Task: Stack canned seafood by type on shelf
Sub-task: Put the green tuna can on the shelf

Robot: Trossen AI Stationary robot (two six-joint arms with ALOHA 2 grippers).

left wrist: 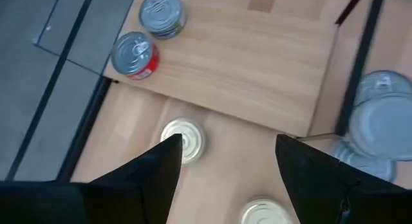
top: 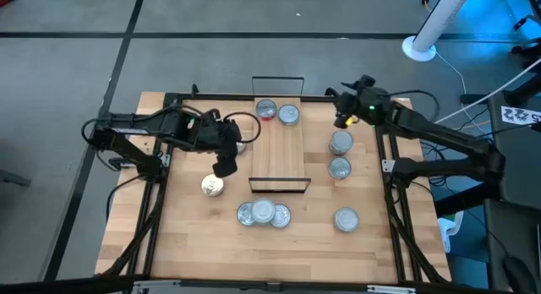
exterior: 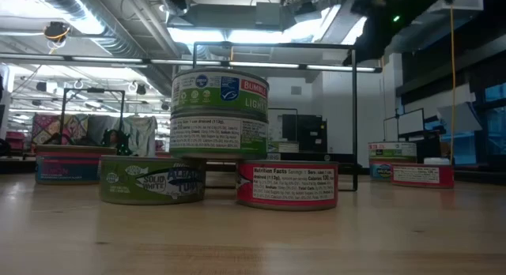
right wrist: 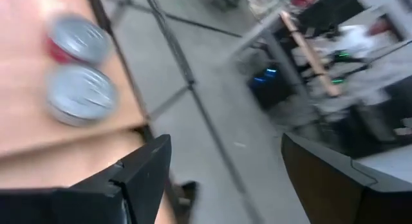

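Although the low view sits level with the table top, most of the shelf (top: 279,150) is masked there by tins in front, so only its thin black wire frame shows above them; the left gripper is out of that view and the right one is a dark shape at the upper edge. Two tins stand at the shelf's far end: a red-labelled tin (top: 266,110) and a silver-topped tin (top: 289,115) just beside it. Off the near end sits a cluster of four tins (top: 264,214), two stacked on the other two; in the low view the top one reads "BUMBLE" and "LIGHT", cut off by its curve, a green one reads "SOLID WHITE", and a red one carries a "Nutrition Facts" panel too small to read further. A gold-topped tin (top: 213,187) lies on the table left of the shelf, and another is half hidden under the left gripper (top: 225,163), which hovers over the table there with fingers spread and empty. Four more tins (top: 341,143) stand right of the shelf. The right gripper (top: 341,118) hangs near the far right corner, fingers wide apart, holding nothing; its wrist view is blurred.
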